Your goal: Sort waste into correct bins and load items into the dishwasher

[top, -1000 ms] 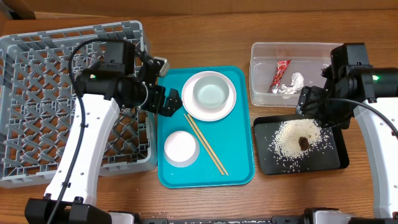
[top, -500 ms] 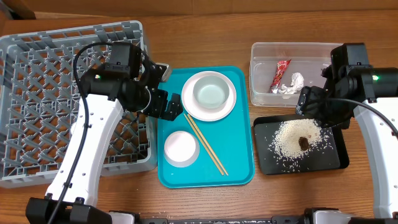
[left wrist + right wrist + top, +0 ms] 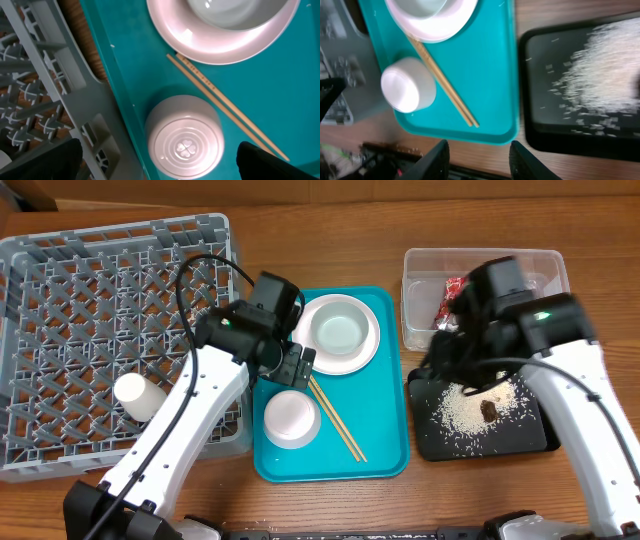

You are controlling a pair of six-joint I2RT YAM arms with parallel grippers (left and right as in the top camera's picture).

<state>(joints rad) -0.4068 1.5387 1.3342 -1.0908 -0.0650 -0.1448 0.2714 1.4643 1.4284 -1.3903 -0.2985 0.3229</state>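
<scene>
Overhead view: left gripper point(image 3: 300, 365) hung over the teal tray point(image 3: 385, 450), fingers wide apart, empty.
Right gripper point(image 3: 480, 149): fingers apart, nothing between them, near the black tray point(image 3: 540, 435).
Cup point(image 3: 133, 392): lay in the grey rack point(image 3: 60, 260), left.
Pink bowl point(image 3: 291, 418): sat upturned on the teal tray beside chopsticks point(image 3: 335, 420).

Bright, even light falls from above in the overhead view, leaving only faint, soft shadows on the wooden table point(image 3: 330, 250); the right arm point(image 3: 520, 320) looks slightly smeared there. The left wrist view is sharp, with small glints on the white plate point(image 3: 220, 50), while the left fingers point(image 3: 40, 160) sit dark and unfocused in the lower corners. The right wrist view is blurred throughout, its rice grains point(image 3: 605, 65) drawn into streaks.
</scene>
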